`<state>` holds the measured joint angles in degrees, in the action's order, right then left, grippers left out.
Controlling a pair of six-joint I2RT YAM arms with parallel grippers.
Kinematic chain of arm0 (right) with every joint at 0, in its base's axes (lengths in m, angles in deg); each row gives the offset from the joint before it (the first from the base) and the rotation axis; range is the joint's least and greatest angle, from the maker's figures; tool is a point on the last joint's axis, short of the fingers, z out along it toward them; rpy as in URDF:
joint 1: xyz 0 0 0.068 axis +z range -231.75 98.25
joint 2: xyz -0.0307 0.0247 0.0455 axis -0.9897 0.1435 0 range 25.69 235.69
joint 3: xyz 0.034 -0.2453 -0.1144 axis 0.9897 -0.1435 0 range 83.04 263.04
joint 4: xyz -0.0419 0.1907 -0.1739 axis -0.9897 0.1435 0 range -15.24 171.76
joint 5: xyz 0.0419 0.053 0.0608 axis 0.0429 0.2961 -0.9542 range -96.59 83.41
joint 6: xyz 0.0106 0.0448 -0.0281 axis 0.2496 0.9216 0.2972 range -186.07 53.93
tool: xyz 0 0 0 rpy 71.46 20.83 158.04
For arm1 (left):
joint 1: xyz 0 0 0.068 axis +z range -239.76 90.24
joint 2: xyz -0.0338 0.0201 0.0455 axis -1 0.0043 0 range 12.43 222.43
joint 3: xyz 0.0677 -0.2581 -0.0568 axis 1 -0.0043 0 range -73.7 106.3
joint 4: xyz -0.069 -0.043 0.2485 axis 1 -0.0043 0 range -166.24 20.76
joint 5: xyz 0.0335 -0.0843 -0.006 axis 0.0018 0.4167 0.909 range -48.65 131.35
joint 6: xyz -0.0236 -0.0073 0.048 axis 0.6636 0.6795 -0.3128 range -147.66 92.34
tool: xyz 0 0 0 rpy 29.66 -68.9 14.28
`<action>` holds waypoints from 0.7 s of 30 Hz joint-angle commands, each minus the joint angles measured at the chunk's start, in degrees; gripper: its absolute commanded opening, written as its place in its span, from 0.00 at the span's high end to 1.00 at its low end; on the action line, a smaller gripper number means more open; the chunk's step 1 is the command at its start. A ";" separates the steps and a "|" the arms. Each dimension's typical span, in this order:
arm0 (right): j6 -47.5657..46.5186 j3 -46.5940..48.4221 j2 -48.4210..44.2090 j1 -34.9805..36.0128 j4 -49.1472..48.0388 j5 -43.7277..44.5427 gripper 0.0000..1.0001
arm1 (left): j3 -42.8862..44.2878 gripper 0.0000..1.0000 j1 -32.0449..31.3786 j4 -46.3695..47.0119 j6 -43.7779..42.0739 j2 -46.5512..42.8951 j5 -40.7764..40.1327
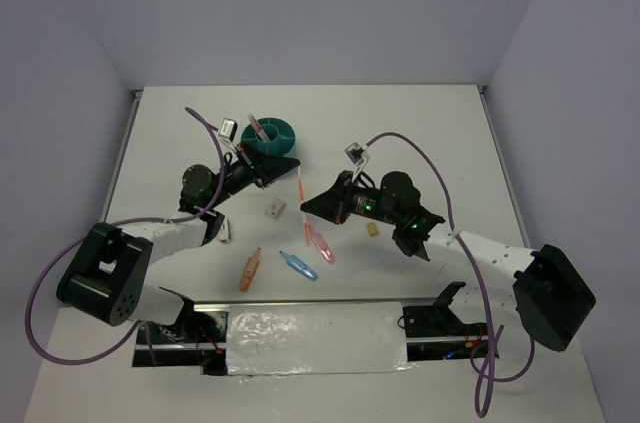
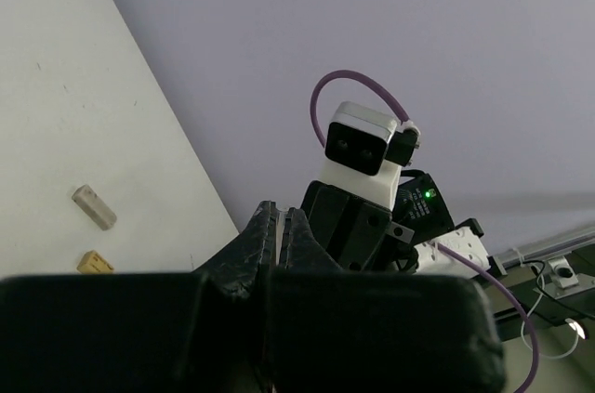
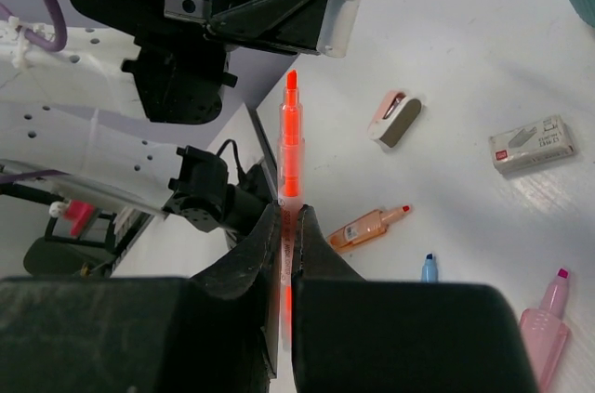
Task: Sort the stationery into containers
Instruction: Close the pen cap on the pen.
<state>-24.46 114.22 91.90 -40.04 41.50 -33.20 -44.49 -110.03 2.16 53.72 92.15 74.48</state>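
A white bench (image 1: 440, 133) stands inside a small booth, closed in by three plain, pale lavender-grey walls: the back wall (image 1: 320, 3), the left wall (image 1: 50, 93) and the right wall (image 1: 590, 93). Thin metal trim (image 1: 122, 153) runs along the bench's left and right edges. A crinkled silver foil sheet (image 1: 315, 338) lies at its near edge. The light is soft and even, the shadows faint

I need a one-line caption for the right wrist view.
Right gripper clamps an orange-red pen; markers lie on the table.
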 commanded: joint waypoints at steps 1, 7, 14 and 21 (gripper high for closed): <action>-1.97 3.89 1.46 1.44 -1.46 2.17 1.00 | -0.56 1.00 0.32 28.10 -0.08 -1.23 0.80; -0.56 4.77 3.66 1.88 -2.07 3.14 1.00 | -1.70 1.00 0.32 20.20 -5.78 -7.38 -0.34; 0.23 5.65 4.36 2.23 -3.13 2.97 1.00 | -2.05 1.00 0.32 12.19 -10.01 -12.83 -0.78; -2.23 7.67 4.01 6.00 -0.67 3.67 1.00 | -1.79 1.00 0.32 8.24 -13.52 -14.42 -2.71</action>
<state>-25.01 118.70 96.32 -35.69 41.83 -30.54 -46.48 -110.03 3.93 44.19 79.56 73.23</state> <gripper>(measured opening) 0.050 0.049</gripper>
